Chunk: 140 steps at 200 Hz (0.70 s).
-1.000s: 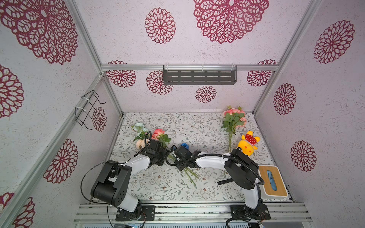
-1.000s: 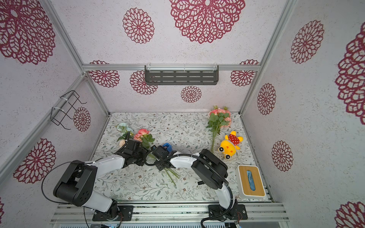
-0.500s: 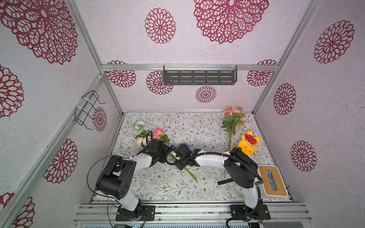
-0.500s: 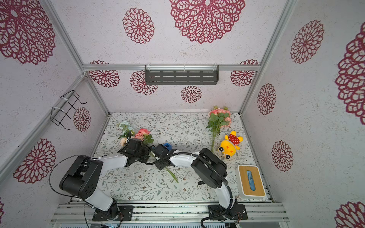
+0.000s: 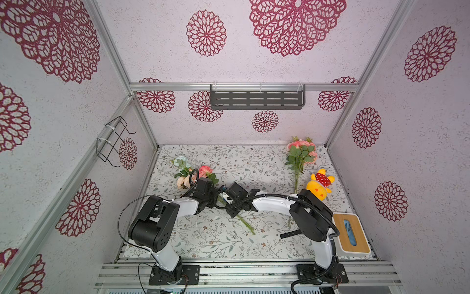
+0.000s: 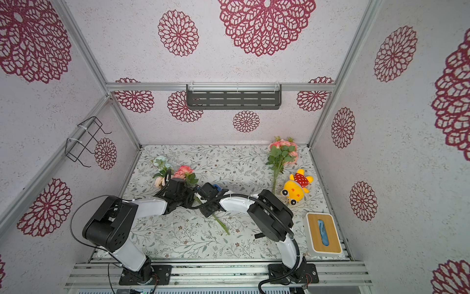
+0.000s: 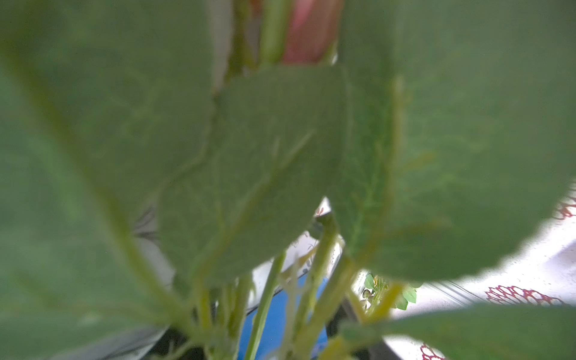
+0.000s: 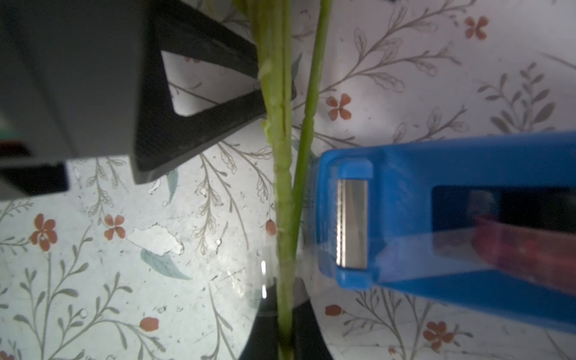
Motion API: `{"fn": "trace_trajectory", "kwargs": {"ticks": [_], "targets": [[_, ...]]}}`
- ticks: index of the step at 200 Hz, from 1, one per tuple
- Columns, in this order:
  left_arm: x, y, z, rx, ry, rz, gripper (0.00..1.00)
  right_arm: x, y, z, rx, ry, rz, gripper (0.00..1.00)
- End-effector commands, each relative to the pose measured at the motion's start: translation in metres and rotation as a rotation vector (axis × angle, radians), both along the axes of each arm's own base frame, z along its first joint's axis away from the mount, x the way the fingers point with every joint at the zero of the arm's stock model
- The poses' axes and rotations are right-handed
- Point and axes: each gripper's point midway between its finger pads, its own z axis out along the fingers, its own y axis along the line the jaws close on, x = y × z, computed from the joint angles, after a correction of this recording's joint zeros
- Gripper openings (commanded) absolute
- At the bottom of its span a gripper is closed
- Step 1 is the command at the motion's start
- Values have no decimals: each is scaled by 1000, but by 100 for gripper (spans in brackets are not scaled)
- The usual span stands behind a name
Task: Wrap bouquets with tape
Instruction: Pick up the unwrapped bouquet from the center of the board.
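Green stems [image 8: 285, 187] of the left bouquet [image 5: 204, 171] are stretching across the middle of the table [image 5: 203, 236], where both arms are reaching low, elbows bent, wrists nearly meeting. The right gripper [image 8: 286, 327] is pinching the stems. The left gripper [image 5: 216, 198] is touching them, its jaws about half open and closing. Blue tape dispenser [image 8: 436, 218] is sitting just beside the stems, and the other bouquet [image 5: 300, 155] is lying back right.

Your left arm [image 5: 184, 203] and right arm [image 5: 269, 203] meet over one bouquet [image 5: 204, 171]; its stems [image 5: 245, 224] trail frontward. Second bouquet [image 5: 300, 155] back right, near yellow plush [image 5: 319, 184].
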Motion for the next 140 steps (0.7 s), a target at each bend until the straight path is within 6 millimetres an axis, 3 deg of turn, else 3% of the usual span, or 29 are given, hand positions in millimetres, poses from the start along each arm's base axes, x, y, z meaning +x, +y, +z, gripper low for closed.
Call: {"fn": "trace_trajectory", "kwargs": {"ticks": [1,64,103,140], "targets": [[-35,6,-34,49,144,0,58,14,20,55,146,-67,-28,0],[-45,-11,-44,5,179,-32,57,21,22,62,179,-67,-63,0],[-45,-23,-52,-28,189,-64,41,21,24,65,195,-65,-70,0],[-46,-24,-51,-20,191,-72,34,23,29,69,209,-64,-73,0]]}}
